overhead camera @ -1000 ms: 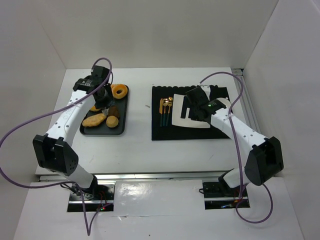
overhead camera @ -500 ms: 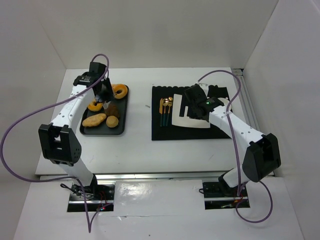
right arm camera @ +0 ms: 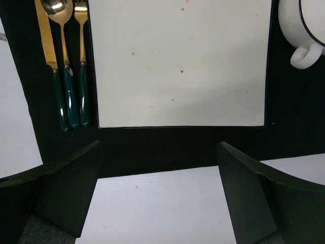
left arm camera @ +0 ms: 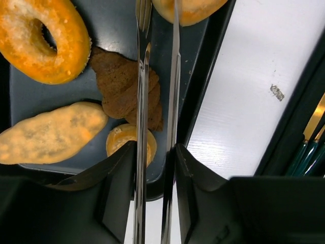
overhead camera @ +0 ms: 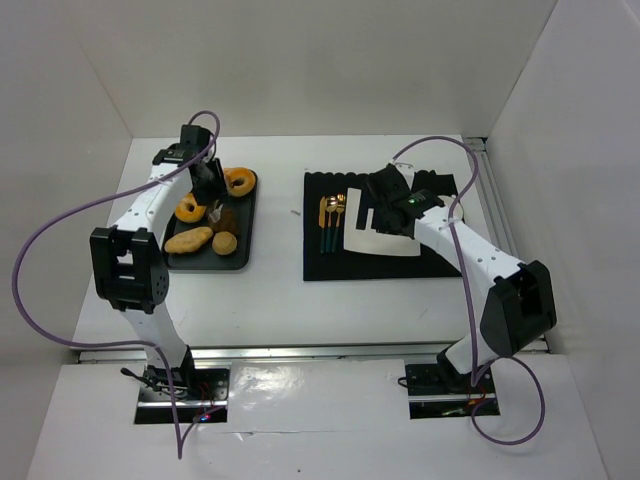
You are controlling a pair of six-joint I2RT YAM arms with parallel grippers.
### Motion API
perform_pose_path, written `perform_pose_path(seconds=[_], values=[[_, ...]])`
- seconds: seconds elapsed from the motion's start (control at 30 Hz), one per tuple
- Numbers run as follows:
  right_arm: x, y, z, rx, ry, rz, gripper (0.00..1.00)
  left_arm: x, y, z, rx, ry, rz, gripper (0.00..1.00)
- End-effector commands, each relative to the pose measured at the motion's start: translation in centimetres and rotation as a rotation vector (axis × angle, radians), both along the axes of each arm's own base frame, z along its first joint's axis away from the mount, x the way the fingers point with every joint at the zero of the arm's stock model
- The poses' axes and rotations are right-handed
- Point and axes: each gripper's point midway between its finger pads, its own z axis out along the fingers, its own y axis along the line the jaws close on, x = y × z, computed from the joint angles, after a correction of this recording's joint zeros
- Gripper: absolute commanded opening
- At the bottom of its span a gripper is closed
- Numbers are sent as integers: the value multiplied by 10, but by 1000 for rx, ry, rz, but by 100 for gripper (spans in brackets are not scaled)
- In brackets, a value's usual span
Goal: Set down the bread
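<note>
Ring bread [overhead camera: 239, 182] lies at the back right corner of the dark tray [left arm camera: 101, 25]. Second ring bread [left arm camera: 43, 40] is on the tray's left side, apart from the first. Long loaf [left arm camera: 51, 134] sits just in front of it, with a small bun [left arm camera: 127, 145] beside the loaf and a brown croissant [left arm camera: 122, 86] mid-tray. Left gripper [left arm camera: 152, 152] is clamped on metal tongs [left arm camera: 141, 101]. The tong arms are slightly apart: one crosses over the croissant, the other runs along the tray's right rim, tips up by the back right ring, can't tell if touching it. Right gripper [right arm camera: 157, 193] has its jaws spread wide, holding nothing, and hovers over the near edge of the white square plate [right arm camera: 180, 61] on the black mat [right arm camera: 177, 145]. Gold cutlery [right arm camera: 66, 61] lies left of the plate, white cup [right arm camera: 304, 30] at its far right corner
</note>
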Motion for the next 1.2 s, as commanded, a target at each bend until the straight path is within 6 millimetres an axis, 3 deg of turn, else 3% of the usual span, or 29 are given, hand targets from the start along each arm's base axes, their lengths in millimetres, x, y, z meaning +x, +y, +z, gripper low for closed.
perform_pose_path(seconds=[0.0,0.17,0.33,0.5,0.6,0.63,0.77,0.93,0.97,1.03,1.17], values=[[11,13,20,29,-54,7,100,23,-2,26,-7,-126,-26,46],[11,13,19,29,-45,0,100,17,-1,53,-10,-193,-26,21],[10,17,19,36,-45,2,100,-4,3,80,8,-224,-34,12],[7,15,27,18,-51,-2,100,-40,1,100,11,-221,-88,1],[6,3,49,-5,-96,-45,100,-64,-33,112,-28,-250,-228,0],[5,-10,62,-19,-134,-79,100,-70,-42,114,-40,-258,-267,0],[-3,-33,111,18,-263,-138,100,-101,-108,126,-180,-279,-477,0],[-27,-68,167,82,-426,-235,100,-120,-187,130,-273,-304,-646,0],[-33,-73,168,82,-431,-251,100,-119,-199,118,-279,-277,-663,0],[-41,-80,175,84,-461,-268,100,-125,-233,118,-316,-292,-738,0],[-52,-90,182,110,-487,-301,100,-119,-281,105,-308,-294,-778,0]])
